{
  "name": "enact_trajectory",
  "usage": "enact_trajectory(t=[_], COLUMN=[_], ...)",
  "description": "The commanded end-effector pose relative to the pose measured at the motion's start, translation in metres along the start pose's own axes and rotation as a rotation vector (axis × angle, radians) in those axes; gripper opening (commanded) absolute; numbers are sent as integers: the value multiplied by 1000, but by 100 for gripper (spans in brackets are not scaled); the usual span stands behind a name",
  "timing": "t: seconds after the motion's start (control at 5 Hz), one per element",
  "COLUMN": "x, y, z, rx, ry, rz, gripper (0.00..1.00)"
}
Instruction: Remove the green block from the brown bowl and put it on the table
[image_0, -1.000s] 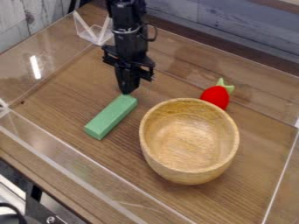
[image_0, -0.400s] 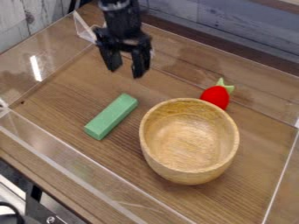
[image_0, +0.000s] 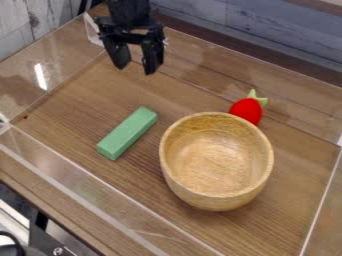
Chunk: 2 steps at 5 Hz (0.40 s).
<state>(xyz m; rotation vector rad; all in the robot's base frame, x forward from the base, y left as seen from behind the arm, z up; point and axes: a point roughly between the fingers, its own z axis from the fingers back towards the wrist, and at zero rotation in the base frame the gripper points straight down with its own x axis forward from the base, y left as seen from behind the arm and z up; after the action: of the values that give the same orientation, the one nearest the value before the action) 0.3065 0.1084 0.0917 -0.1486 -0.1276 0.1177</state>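
- Claw (image_0: 134, 60) spread apart, empty — hanging above counter (image_0: 80, 110) near far-left corner.
- Green block (image_0: 127, 133) flat on counter, just beside brown bowl (image_0: 217, 160) — outside it.

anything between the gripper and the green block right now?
Nothing. In the camera view the open gripper hangs above and behind the green block; only bare table shows between them. The brown bowl sits off to the side.

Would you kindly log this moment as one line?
gripper: open, empty, above table | green block: on table, beside brown bowl | bowl: empty
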Motion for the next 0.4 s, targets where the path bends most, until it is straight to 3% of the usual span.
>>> enact_trajectory(t=[0.0,0.2], x=[8,6], y=[17,28], z=[13,4], rx=[19,14], ry=[-73,-77], rz=[-15,-19], gripper=[100,100])
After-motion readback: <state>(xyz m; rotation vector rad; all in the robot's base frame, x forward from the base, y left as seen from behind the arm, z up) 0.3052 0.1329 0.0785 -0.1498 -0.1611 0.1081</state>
